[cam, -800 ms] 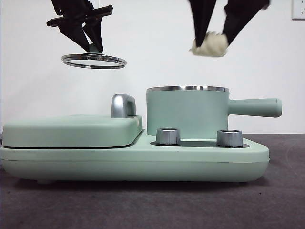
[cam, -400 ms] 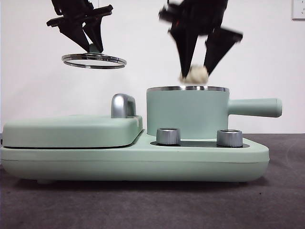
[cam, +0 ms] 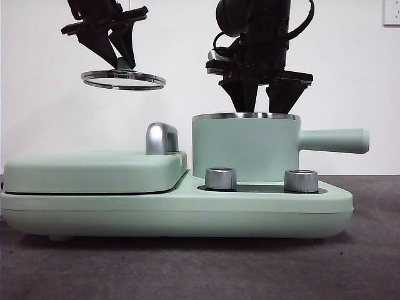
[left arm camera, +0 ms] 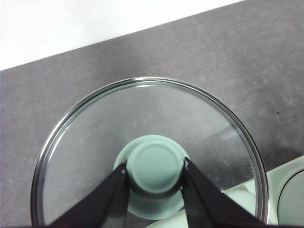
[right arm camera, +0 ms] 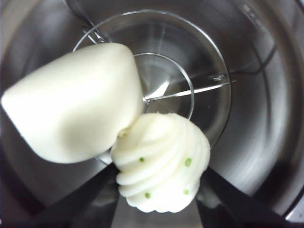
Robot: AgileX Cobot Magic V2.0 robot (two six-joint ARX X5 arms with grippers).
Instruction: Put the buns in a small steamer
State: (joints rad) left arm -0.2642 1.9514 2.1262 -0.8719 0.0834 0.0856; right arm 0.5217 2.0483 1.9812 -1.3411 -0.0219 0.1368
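**Steel pot takes the second bun**

Steel rim and mint-green wall now hide what the right gripper [cam: 261, 105] was carrying high a second ago: the arm has dropped from well above the steamer [cam: 245, 149] until its jaws dip inside the rim. From its wrist, the ribbed bun [right arm camera: 161, 162] with green dots sits between the two jaws, which flank it closely; whether they grip it or have just let go I cannot tell. It touches the smooth bun [right arm camera: 76, 107], which lies on the wire rack at the pot's bottom.

So both buns are in the steamer, and to my eye the loading is all but done; release, withdrawal and the lid are what is left.

That lid [cam: 123, 79] hangs over the left end of the cooker base [cam: 175, 209], well apart from the pot. The left gripper [left arm camera: 155, 172] is clamped on its green knob [left arm camera: 154, 166], unmoved.

No brand, label or writing is readable anywhere.
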